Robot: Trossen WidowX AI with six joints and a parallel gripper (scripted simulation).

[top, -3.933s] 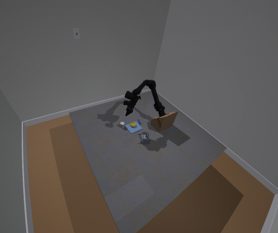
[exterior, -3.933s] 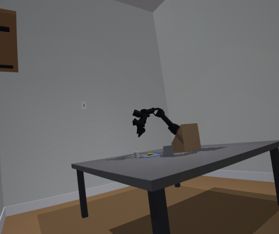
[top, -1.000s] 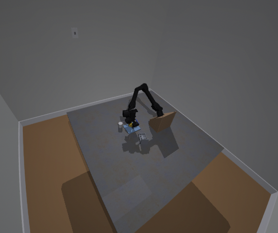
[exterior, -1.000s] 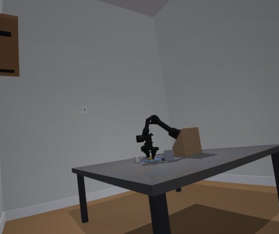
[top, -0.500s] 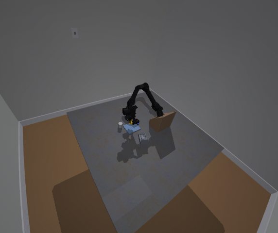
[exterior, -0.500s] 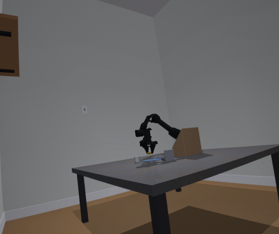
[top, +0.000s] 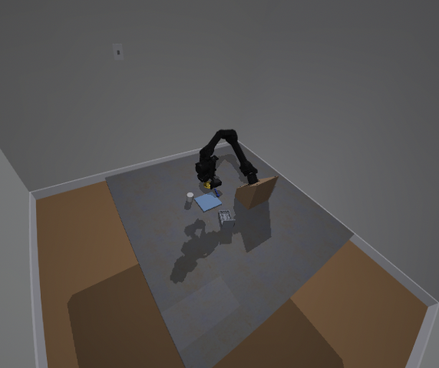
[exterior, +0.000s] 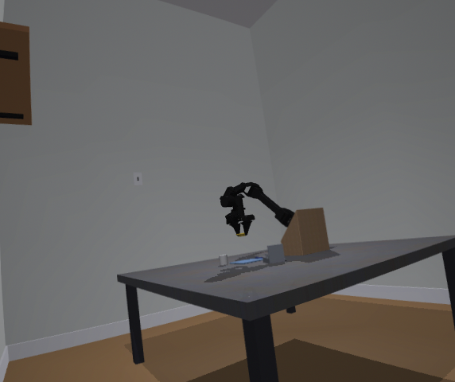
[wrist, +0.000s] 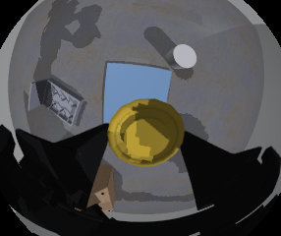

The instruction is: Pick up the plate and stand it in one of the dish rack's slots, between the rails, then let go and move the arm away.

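Note:
The yellow round plate (wrist: 145,133) (exterior: 241,235) (top: 206,185) lies flat between the fingertips, its two opposite edges against them. My gripper (wrist: 145,132) (exterior: 241,235) (top: 209,185) is shut on it, pointing down, and holds it well above the table. The small grey dish rack (top: 226,218) (exterior: 276,253) (wrist: 62,101) stands on the table, on the left in the wrist view; its slots and one taller end wall show there. The rack is apart from the plate and lower than it.
A flat blue square (top: 208,202) (exterior: 246,261) (wrist: 131,84) lies on the table below the plate. A white cylinder (top: 189,196) (exterior: 223,259) (wrist: 185,56) stands beside it. A blue utensil (top: 216,192) lies near its edge. A large brown wooden block (top: 256,193) (exterior: 313,231) (wrist: 104,189) stands by the arm's base.

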